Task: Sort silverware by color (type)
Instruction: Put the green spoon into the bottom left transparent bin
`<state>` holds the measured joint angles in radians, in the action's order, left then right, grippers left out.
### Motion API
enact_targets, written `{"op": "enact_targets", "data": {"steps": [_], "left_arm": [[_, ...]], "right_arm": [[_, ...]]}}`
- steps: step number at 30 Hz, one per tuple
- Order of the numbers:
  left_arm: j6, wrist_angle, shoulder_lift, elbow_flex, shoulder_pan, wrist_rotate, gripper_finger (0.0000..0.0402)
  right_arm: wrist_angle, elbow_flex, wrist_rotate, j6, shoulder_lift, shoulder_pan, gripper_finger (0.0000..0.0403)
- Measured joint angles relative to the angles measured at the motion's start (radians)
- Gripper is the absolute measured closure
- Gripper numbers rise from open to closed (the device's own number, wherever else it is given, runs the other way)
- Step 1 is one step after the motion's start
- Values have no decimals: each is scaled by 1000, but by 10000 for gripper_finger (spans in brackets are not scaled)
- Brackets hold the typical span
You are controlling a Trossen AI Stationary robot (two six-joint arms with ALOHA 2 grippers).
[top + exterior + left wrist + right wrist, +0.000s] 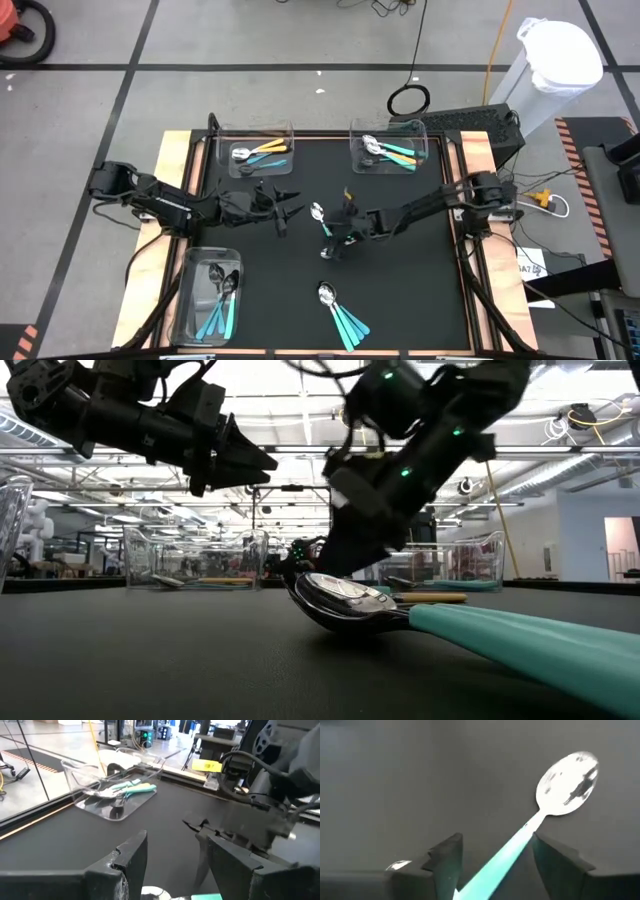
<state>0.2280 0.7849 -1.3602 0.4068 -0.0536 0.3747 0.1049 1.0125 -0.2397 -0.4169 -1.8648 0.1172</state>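
A teal-handled spoon (pixel 321 222) lies on the black mat (pixel 420 290) at the centre of the high view, bowl toward the upper left of the frame and handle running down and to the right. The right gripper (pixel 345 236) is placed directly over the handle just below the bowl — in the right wrist view the handle (pixel 495 865) passes between the two parted fingers (pixel 447 857), which stand clear of it on both sides, so nothing is gripped. The spoon's long axis is thus roughly in line with the gripper's approach, and a closing of the jaws would be made across the handle.

The left gripper (pixel 283 212), also spread open and empty, is held just left of the bowl. The right arm is judged the better placed of the two.

Another spoon lies by the right gripper; some of the remaining spoons (pixel 342 315) are seen low in the frame, the others inside three clear bins (pixel 292 135).
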Motion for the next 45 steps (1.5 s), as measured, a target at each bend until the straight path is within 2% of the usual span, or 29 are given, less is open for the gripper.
{"op": "enact_targets", "data": {"steps": [3, 7, 11, 17, 23, 30, 34, 41, 45], "left_arm": [[1, -22, 0, 0, 0, 1, 201], [2, -43, 0, 0, 0, 1, 201], [3, -43, 0, 0, 0, 1, 201], [5, -42, 0, 0, 0, 1, 201], [28, -46, 0, 0, 0, 1, 201], [28, -47, 0, 0, 0, 1, 201], [37, -57, 0, 0, 0, 21, 201], [161, -51, 0, 0, 0, 60, 201], [160, 2, 0, 0, 0, 48, 193]], "right_arm": [[-114, 70, -2, -62, -60, -5, 160], [-260, 154, -50, -85, -118, -6, 165], [-333, 186, -52, -64, -142, -5, 220], [-360, 185, -48, -35, -137, -6, 367], [-353, 184, -73, -10, -127, -5, 365], [-403, 175, -295, 44, -70, 30, 367], [-411, 178, -495, 64, -15, 62, 367], [-395, 160, -829, 79, 44, 120, 367], [-321, 159, -906, 214, 34, 149, 366]]}}
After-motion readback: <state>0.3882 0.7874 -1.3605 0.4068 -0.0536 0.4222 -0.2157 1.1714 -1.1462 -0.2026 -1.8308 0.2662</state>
